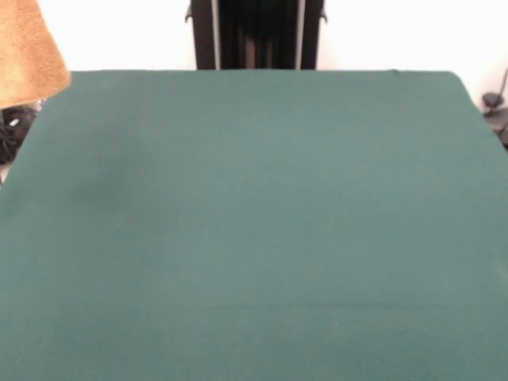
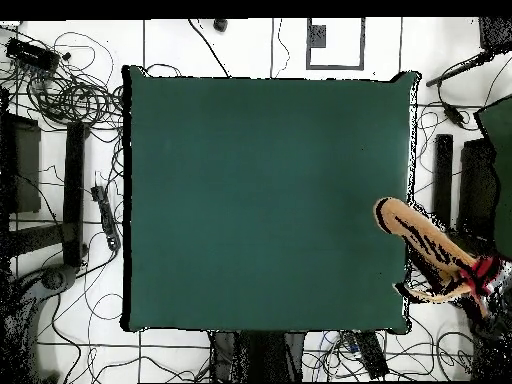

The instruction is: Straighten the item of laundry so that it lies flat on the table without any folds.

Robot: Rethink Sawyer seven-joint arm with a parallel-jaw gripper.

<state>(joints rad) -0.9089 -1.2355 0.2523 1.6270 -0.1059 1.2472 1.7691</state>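
The golden-tan towel point(image 1: 28, 51) hangs in the air at the top left of the front view, over the table's far left corner, cut off by the picture's edge. In the overhead view the towel point(image 2: 425, 240) shows as a long tan strip reaching over the table's right edge, its tip just above the green cloth. The red and black point(image 2: 485, 272) gripper is at its outer end. The dark green table point(image 1: 254, 238) bears nothing; it also shows in the overhead view point(image 2: 260, 200). The gripper shows only in the overhead view.
The robot's black pedestal point(image 1: 255, 36) stands behind the table's far edge. Cables and dark equipment point(image 2: 60, 110) lie on the floor round the table, with more gear at the right point(image 2: 470, 180).
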